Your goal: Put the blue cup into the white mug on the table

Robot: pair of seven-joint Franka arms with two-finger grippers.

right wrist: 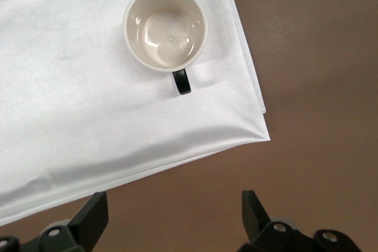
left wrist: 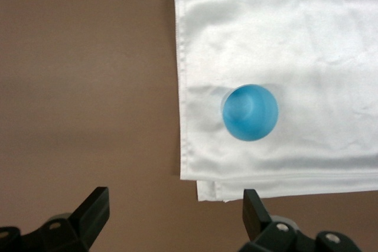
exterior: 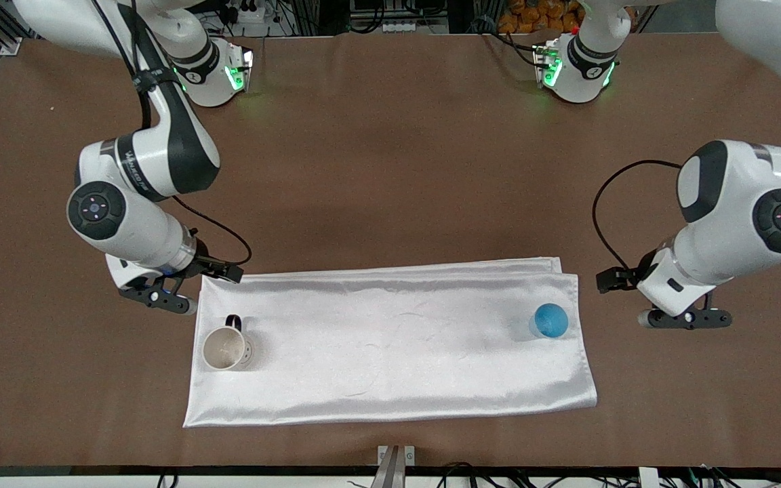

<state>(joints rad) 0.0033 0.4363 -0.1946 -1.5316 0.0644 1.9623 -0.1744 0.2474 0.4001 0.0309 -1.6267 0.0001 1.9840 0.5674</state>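
1. Left gripper (exterior: 685, 318): fingers spread wide, holding and touching nothing. It hangs over bare table (exterior: 390, 169) just off the cloth's edge at the left arm's end, with the blue cup close by on the cloth. In the left wrist view the gripper (left wrist: 175, 219) frames empty brown tabletop and the cloth corner.

2. Right gripper (exterior: 158, 297): fingers likewise spread wide and empty. It hangs over the table beside the cloth's corner at the right arm's end, near the white mug. The right wrist view shows the gripper (right wrist: 174, 219) clear of the cloth.

3. Blue cup (exterior: 551, 320): stands on the white cloth (exterior: 390, 346) near its edge toward the left arm's end, well apart from the mug. Seen from above in the left wrist view (left wrist: 250, 112) as a plain round shape without a handle. Judged light and rigid, probably plastic, with a smooth wall that could slip; a grasp across the rim or upper wall looks best, with modest pressure.

4. White mug (exterior: 226, 348): upright and empty on the cloth near the right arm's end, mouth open upward, dark handle turned toward the robots' bases. The right wrist view (right wrist: 166, 26) shows a glossy interior. Judged heavier and breakable; on the slick cloth it may shift if knocked.

5. Task status: cup not yet taken up; both arms poised, neither engaged.
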